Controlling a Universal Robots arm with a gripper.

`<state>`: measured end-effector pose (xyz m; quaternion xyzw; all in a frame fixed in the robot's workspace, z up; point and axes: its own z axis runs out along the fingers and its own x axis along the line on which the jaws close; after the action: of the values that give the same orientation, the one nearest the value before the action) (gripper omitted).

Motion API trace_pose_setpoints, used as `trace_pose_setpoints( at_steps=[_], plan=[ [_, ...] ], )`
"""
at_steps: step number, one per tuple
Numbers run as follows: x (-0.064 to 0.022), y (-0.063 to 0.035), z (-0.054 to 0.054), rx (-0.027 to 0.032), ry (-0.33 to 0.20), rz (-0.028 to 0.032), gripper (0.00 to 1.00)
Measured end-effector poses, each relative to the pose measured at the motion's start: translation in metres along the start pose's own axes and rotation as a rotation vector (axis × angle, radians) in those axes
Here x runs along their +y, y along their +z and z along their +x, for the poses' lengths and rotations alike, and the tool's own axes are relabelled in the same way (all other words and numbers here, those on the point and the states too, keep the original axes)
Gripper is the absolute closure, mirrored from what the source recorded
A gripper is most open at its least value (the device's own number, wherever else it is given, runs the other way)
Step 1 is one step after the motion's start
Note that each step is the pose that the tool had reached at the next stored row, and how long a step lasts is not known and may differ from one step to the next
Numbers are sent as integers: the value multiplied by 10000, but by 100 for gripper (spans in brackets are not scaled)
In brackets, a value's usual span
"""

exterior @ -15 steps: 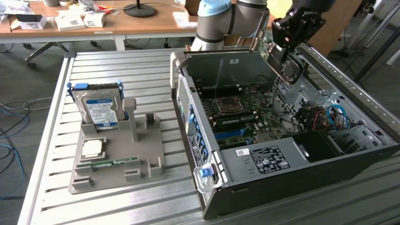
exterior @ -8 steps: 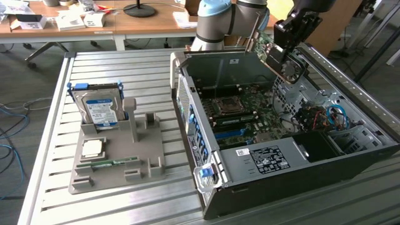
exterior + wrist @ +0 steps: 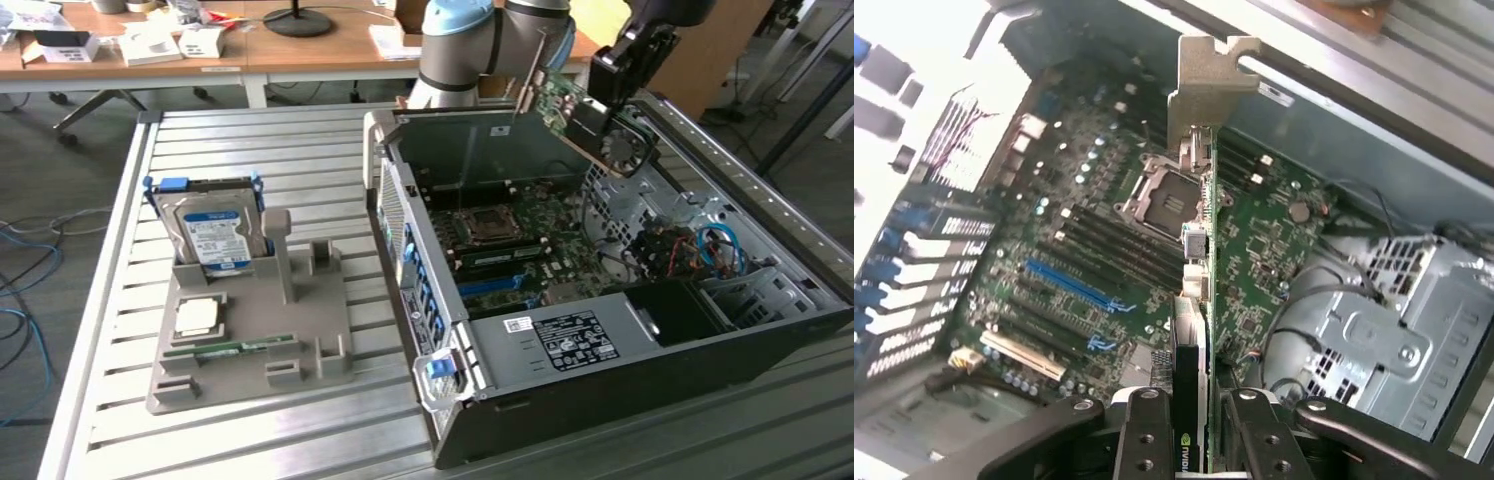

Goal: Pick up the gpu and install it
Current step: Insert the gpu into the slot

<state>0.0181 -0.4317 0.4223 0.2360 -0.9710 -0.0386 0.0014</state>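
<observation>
Slatted table (image 3: 240, 130) (desks (image 3: 307, 50) behind), gpu (image 3: 581, 115) gripped.

Robotics lab: slatted workbench (image 3: 267, 140), cluttered desks (image 3: 334, 55)

The arm (image 3: 461, 60), at about twelve o'clock in the exterior view, has round silver-grey tubes and a pale blue cap (image 3: 457, 14) on its joint. At about one o'clock the gripper (image 3: 603, 98) is a black, boxy block. Its fingers (image 3: 1144, 440) are flat black bars with small round holes.
</observation>
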Motion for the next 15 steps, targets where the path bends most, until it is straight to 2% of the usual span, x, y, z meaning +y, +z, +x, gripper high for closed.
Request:
trace_pose_setpoints(
  at_steps=[15],
  plan=[
    [0, 5, 0, 208, -2734, -42, 74]
  ],
)
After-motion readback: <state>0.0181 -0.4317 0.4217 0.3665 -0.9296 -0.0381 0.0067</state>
